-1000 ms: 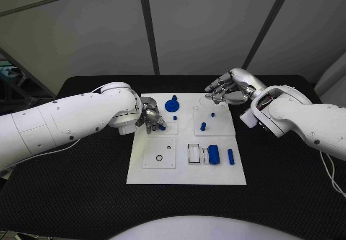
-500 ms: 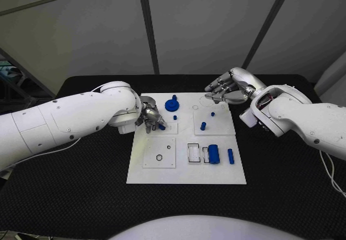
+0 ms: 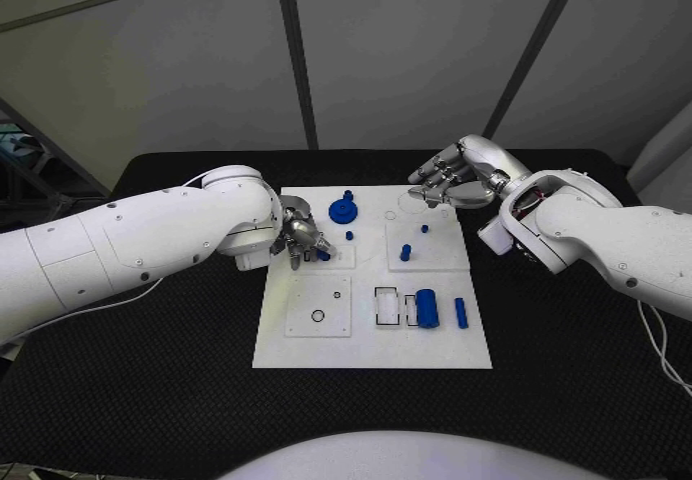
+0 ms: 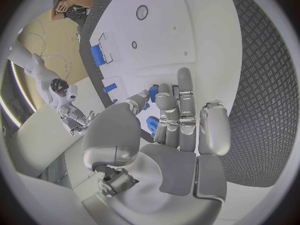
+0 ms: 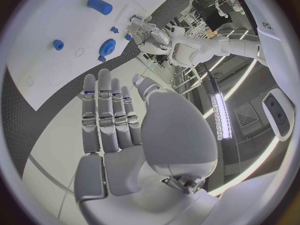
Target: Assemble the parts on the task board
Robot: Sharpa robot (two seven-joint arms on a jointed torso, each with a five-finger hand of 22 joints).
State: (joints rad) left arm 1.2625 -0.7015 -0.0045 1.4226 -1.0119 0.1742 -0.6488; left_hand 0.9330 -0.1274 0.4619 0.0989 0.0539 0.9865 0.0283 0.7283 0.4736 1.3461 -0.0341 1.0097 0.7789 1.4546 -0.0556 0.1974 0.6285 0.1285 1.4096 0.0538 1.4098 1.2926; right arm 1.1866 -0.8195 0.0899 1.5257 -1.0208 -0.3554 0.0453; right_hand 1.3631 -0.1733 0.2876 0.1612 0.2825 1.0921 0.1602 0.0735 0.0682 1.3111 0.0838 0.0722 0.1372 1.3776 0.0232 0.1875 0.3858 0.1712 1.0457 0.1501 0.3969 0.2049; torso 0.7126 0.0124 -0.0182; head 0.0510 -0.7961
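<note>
Task board (image 3: 296,345): white plate lying flat mid-frame on the black surface (image 3: 130,400), looking wider than tall in the head view.

Parts seen on it: blue gear (image 3: 345,211) near the upper middle; a small blue peg (image 3: 351,236) just below it; a blue post (image 3: 407,252) standing in the right-hand square; a larger blue cylinder (image 3: 427,307) at lower right, lying with its long axis up-down in the frame; a slim blue bar (image 3: 460,311) just right of it, parallel; a black ring (image 3: 317,317) on the lower-left square.

Left robot hand (image 3: 299,238): at the upper-left edge of the board, fingers curled down toward a small blue piece (image 4: 152,93) by the fingertips. The wrist view puts blue right at the fingers (image 4: 164,102), but I cannot tell whether it is pinched or only touched.

Right robot hand (image 3: 447,178): above the upper-right corner of the board, fingers extended side by side, nothing in it.

Handling, my judgement: the parts look like rigid plastic, light, smooth and likely slippery. The cylinder may roll, so take it across the middle of its round side. Pegs are best pinched near the top, kept upright for insertion. The gear is best taken by its rim.
</note>
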